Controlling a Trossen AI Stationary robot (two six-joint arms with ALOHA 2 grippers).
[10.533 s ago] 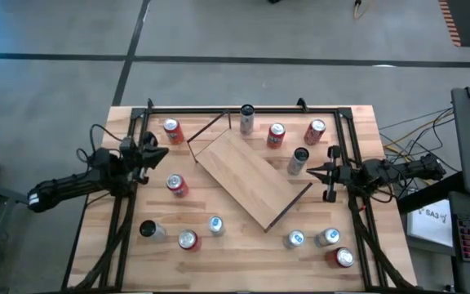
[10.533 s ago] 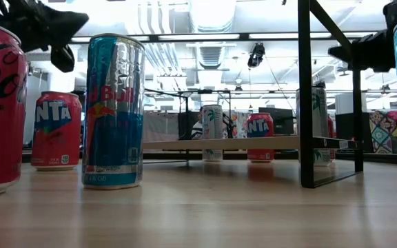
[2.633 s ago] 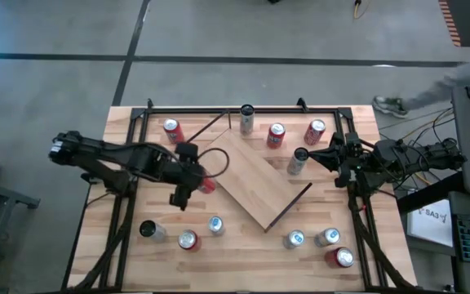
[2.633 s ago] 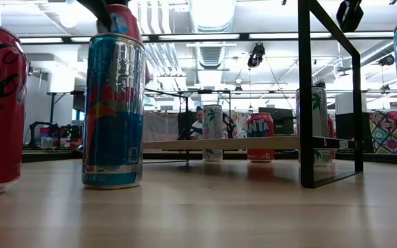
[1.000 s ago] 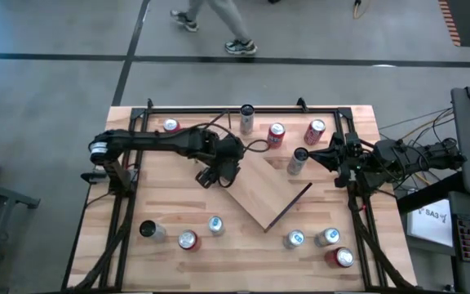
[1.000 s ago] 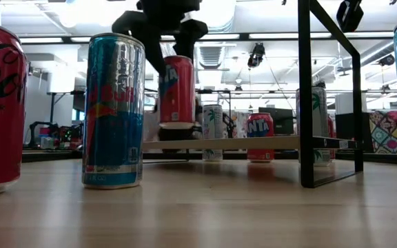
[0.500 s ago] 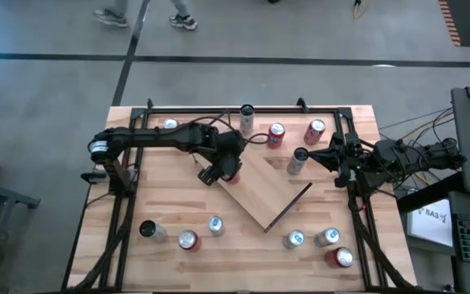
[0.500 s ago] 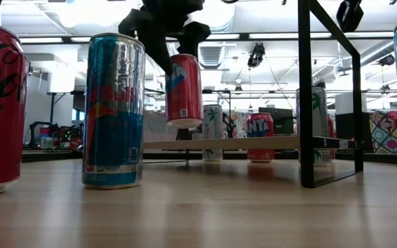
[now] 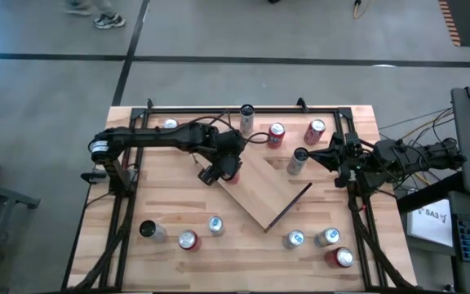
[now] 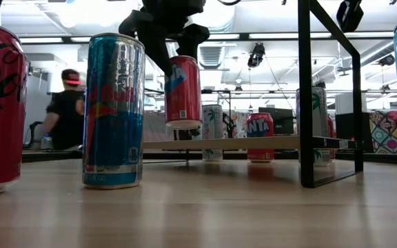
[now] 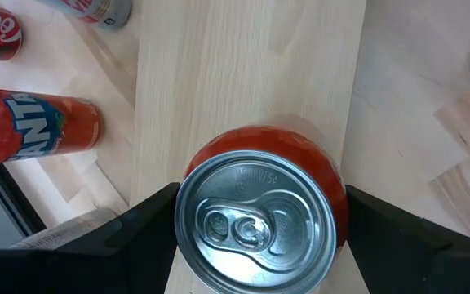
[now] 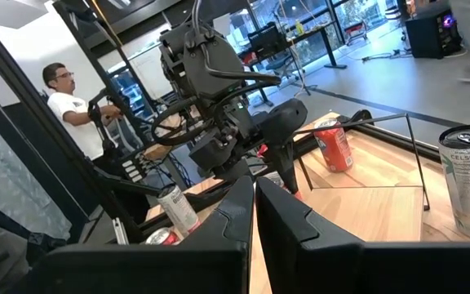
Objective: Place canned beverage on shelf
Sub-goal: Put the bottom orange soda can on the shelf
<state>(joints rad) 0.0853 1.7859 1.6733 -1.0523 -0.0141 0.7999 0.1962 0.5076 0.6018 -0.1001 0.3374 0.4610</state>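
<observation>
Since half a second ago your left gripper [image 9: 228,169] has barely shifted, its spread fingers clamping the red can [image 10: 183,92] over the shelf [image 9: 259,189] near its left corner. The low view shows you the can hanging clear above the board, long axis vertical but slightly tilted; the left wrist view shows its silver lid up. Your right gripper [image 9: 330,156] waits pinched shut and empty at the table's right edge

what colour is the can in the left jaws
Red with a silver top, the can shows best in the left wrist view.

Glossy metal can [image 11: 255,220]; matt light-wood shelf [image 11: 243,73].
</observation>
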